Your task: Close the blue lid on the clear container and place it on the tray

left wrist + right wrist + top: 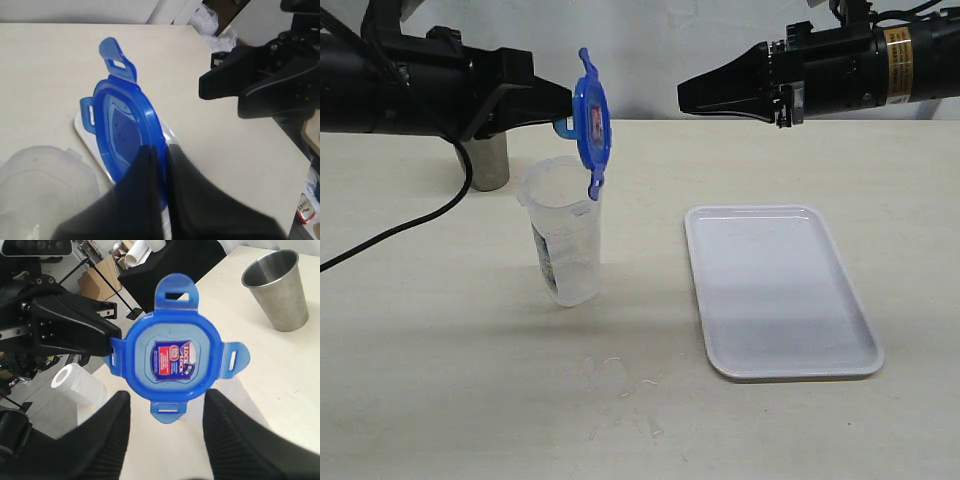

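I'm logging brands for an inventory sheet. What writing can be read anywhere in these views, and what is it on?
"LOCK & LOCK", as far as it can be made out: sticker on the blue lid; its smaller lines are blurred.
Label strip on the clear container: print too small to read.
Yellow label on the right arm: too small to read.

Blue lid (174, 356), white tray (780, 290)
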`<state>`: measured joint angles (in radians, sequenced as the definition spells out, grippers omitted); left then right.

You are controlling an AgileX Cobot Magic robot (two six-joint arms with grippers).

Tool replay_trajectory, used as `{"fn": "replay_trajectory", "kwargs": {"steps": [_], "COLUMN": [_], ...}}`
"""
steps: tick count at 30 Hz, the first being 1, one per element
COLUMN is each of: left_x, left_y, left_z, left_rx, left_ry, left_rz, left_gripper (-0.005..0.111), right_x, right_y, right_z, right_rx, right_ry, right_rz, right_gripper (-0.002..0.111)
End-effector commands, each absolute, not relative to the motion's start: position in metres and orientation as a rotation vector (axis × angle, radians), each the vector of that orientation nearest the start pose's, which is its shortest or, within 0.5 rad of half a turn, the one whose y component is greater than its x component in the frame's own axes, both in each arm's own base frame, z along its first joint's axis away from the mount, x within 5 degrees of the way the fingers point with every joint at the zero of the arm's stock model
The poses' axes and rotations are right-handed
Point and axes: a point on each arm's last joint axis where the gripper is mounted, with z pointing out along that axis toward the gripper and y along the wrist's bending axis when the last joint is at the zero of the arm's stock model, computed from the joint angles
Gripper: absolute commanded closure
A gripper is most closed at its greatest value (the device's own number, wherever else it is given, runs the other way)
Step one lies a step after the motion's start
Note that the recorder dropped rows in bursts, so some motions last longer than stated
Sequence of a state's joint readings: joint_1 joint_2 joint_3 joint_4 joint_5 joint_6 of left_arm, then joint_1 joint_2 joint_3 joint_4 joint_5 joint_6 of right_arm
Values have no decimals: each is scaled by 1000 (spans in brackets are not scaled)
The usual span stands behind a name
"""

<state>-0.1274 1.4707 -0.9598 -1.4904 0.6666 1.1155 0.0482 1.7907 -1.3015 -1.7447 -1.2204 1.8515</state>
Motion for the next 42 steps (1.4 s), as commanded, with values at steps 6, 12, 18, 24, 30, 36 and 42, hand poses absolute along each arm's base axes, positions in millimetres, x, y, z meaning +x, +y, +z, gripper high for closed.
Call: {"fn": "replay_trajectory", "kwargs": {"steps": [6,12,18,24,30,36,42], "left_x": [299,299,296,294,295,295,296], "left_y": [-96,-99,-95,-90,-90,-90,-88], "left_z": [292,298,279,267,268,268,267], "left_rx": [110,98,93,54,50,47,44], "left_ry": [2084,2026,2098,2118,2105,2104,2109], "left_rz": [-1047,-1123,-1039,-973,-966,-967,-939], "left_gripper": [107,107,107,107,107,107,107], "right_x": [356,356,356,356,356,356,355], "right_y": [101,101,101,101,101,101,102], "right_z": [282,282,282,282,282,282,282], "right_rx": [-758,-759,-759,-759,-760,-760,-762], "right_ry": [1958,1957,1957,1957,1956,1956,1956], "right_rz": [1303,1303,1303,1303,1302,1302,1303], "right_gripper": [63,63,63,63,63,64,76]}}
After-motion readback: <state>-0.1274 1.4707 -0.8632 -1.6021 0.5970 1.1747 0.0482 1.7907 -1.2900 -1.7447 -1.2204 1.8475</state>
